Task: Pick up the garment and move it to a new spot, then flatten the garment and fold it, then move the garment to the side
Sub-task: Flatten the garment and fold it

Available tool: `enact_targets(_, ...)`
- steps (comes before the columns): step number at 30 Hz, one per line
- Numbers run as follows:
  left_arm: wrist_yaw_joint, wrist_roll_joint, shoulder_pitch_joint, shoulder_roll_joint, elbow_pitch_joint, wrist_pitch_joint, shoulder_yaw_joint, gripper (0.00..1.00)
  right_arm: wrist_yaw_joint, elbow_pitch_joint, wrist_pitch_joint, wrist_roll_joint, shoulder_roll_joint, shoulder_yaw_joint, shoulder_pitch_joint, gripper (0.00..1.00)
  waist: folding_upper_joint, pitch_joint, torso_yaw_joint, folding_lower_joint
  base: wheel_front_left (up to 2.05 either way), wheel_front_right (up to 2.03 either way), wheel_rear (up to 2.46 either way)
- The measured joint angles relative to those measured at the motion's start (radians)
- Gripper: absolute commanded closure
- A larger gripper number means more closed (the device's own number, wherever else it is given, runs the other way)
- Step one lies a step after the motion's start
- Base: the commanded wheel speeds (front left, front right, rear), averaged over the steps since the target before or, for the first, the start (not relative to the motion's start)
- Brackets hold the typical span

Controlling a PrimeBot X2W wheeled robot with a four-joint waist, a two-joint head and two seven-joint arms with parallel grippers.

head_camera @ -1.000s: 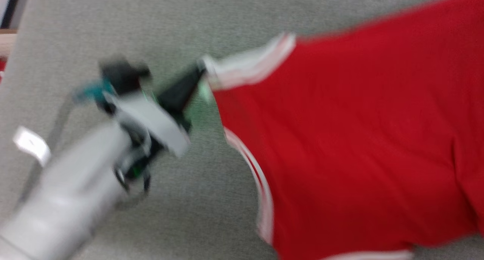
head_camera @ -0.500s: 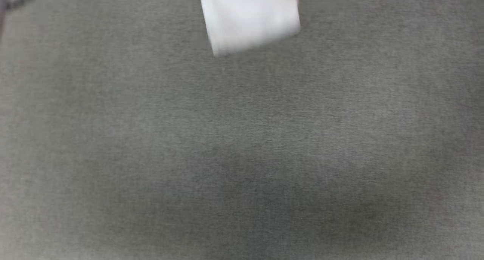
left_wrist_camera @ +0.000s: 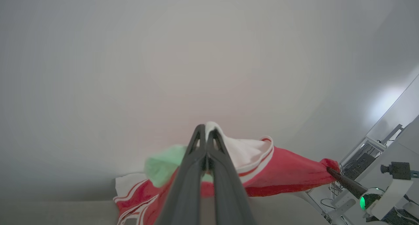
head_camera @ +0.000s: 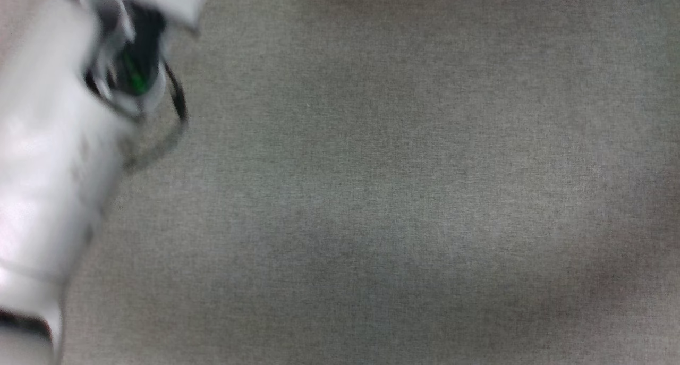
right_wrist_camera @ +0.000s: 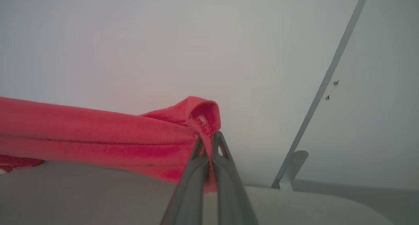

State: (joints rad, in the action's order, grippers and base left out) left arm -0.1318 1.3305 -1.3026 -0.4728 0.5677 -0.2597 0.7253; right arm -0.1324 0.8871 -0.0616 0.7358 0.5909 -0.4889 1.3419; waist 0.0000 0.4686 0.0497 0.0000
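The garment (left_wrist_camera: 288, 172) is red with a white sleeve and striped trim, and it hangs stretched between both grippers above the grey surface. My left gripper (left_wrist_camera: 206, 131) is shut on the white sleeve's edge. At the far end of the cloth, my right gripper (left_wrist_camera: 329, 171) pinches a red corner. In the right wrist view my right gripper (right_wrist_camera: 208, 140) is shut on a bunched red fold, and the garment (right_wrist_camera: 98, 133) runs off to the left just above the surface. My pale left forearm (head_camera: 48, 158) shows blurred at the head view's left edge.
A grey fabric-covered surface (head_camera: 372, 195) spreads under the arms. A thin grey pole (right_wrist_camera: 324, 87) slants up past its far edge. Racks and cables (left_wrist_camera: 360, 159) stand off to the right in the left wrist view.
The head camera has swung, so the red garment has left its view. The left forearm now sits at that view's left edge. Both grippers stay shut on the cloth.
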Motion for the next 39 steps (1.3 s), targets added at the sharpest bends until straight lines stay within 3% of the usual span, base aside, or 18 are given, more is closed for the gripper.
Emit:
enact_targets(5, 0.0, 0.006, 0.312, -0.004, -0.175, 0.0, -0.09, 1.0, 0.0, -0.126, 0.038, 0.109, 0.073, -0.077, -0.241, 1.0, 0.0, -0.019, 0.01, 0.0, 0.0, 0.0, 0.0)
enact_targets(10, 0.0, -0.009, 0.591, -0.023, -0.323, -0.001, -0.109, 1.0, 0.001, -0.303, 0.039, 0.21, 0.146, -0.118, -0.489, 1.0, 0.0, -0.051, 0.009, 0.0, 0.0, 0.0, 0.0)
enact_targets(14, 0.0, 0.007, 0.725, -0.051, -0.407, -0.002, -0.103, 1.0, 0.001, -0.436, 0.039, 0.279, 0.208, -0.105, -0.663, 1.0, 0.0, -0.087, 0.009, 0.0, 0.0, 0.0, 0.0)
enact_targets(19, 0.0, -0.023, 0.866, -0.126, -0.506, -0.002, -0.071, 1.0, 0.001, -0.582, 0.037, 0.281, 0.256, -0.085, -0.822, 1.0, 0.0, -0.132, 0.003, 0.0, 0.0, 0.0, 0.0)
enact_targets(32, 0.0, -0.101, 1.24, -0.181, -0.72, -0.004, -0.161, 1.0, 0.001, -0.813, 0.085, 0.228, 0.278, 0.153, -1.239, 1.0, 0.0, -0.193, -0.021, 0.0, 0.0, 0.0, 0.0)
enact_targets(39, 0.0, -0.157, 1.261, -0.186, -0.786, -0.004, -0.183, 1.0, 0.001, -0.914, 0.159, 0.171, 0.208, 0.315, -1.34, 1.0, 0.0, -0.189, -0.027, 0.0, 0.0, 0.0, 0.0)
